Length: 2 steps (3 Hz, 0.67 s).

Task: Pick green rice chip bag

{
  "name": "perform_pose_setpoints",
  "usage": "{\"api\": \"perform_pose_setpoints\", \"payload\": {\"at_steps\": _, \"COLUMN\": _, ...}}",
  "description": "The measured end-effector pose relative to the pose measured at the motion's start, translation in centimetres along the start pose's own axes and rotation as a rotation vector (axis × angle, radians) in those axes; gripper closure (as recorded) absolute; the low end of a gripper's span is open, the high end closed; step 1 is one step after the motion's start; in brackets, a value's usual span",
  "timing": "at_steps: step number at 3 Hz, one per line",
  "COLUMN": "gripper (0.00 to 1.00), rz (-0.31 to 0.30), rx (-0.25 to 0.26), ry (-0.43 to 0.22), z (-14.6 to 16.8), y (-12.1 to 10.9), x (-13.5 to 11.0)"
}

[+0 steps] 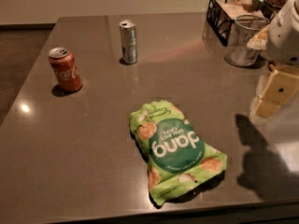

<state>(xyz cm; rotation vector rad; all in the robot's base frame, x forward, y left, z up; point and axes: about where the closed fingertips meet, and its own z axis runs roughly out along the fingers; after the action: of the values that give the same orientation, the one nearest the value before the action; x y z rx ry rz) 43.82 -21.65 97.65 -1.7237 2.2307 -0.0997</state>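
Note:
The green rice chip bag (175, 150) lies flat on the dark grey table (93, 148) near its front edge, with a dark green circle, white "dang" lettering upside down and pictured tan chips. My gripper (273, 97) hangs at the right edge of the view, above the table and to the right of the bag, well apart from it. Its cream-coloured fingers (265, 107) point down. It holds nothing that I can see.
A red Coca-Cola can (65, 70) stands at the left. A slim silver can (128, 42) stands behind the bag, farther back. A clear cup (243, 41) and a black wire basket (229, 15) stand at the back right.

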Motion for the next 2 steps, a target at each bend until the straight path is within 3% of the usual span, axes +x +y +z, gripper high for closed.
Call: {"api": "perform_pose_setpoints", "payload": {"at_steps": 2, "gripper": 0.00, "rz": 0.011, "rx": 0.017, "ry": -0.019, "z": 1.3, "y": 2.6, "x": -1.9}}
